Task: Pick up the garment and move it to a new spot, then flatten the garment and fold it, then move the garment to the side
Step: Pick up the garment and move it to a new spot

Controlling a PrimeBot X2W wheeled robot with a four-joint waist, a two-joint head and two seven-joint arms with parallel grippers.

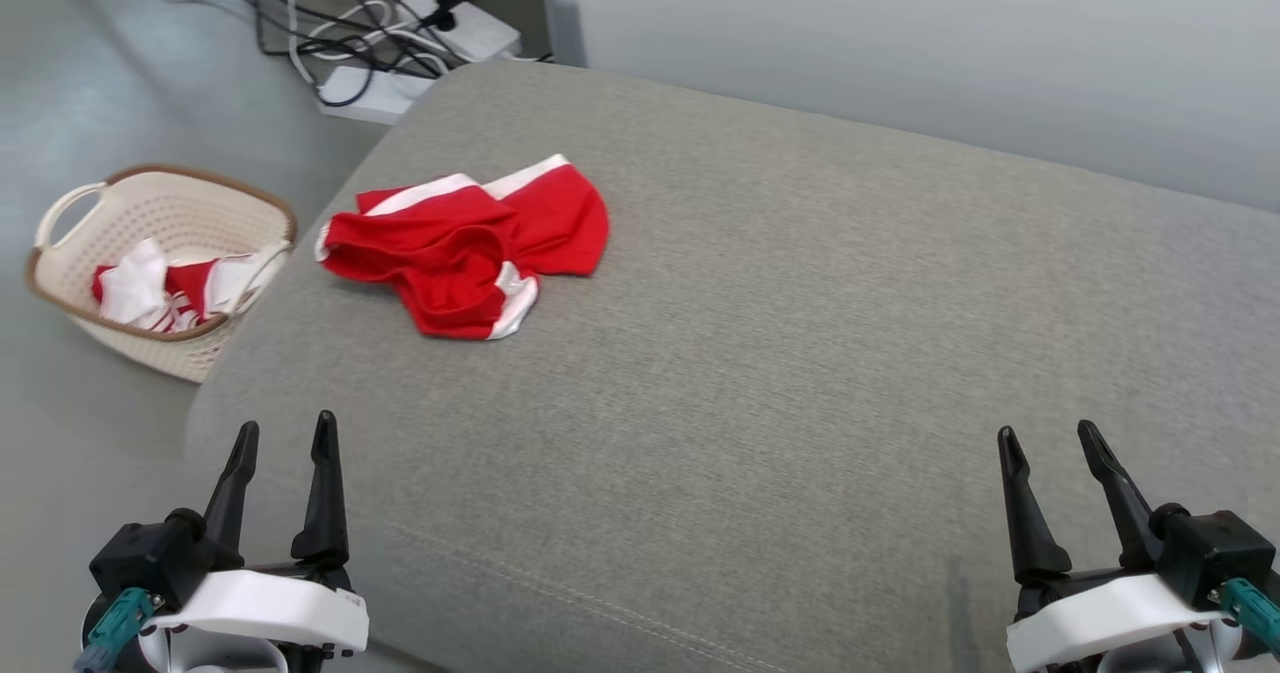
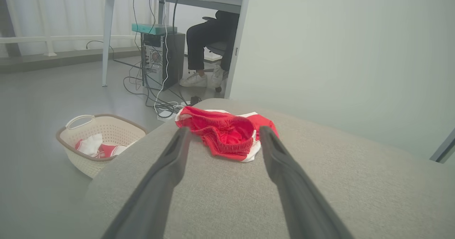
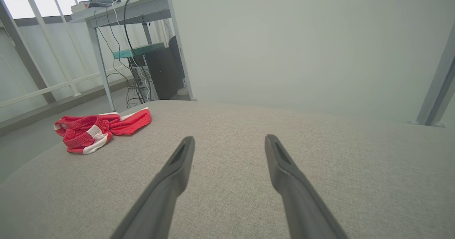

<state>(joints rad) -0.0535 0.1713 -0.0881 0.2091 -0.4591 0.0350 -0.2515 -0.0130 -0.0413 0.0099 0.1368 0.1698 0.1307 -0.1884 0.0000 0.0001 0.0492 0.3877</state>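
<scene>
The garment is a pair of red shorts with white trim, lying crumpled on the far left part of a grey cushioned surface. The left wrist view has the garment straight ahead of the fingers, and the right wrist view has the garment far off to the left. My left gripper hovers open at the near left edge, well short of the shorts. My right gripper stands open at the near right, far from them. Both are empty.
A cream basket holding red and white clothes stands on the floor left of the cushion. Cables and power strips lie on the floor beyond it. A seated person's legs and shoes show under a desk in the background.
</scene>
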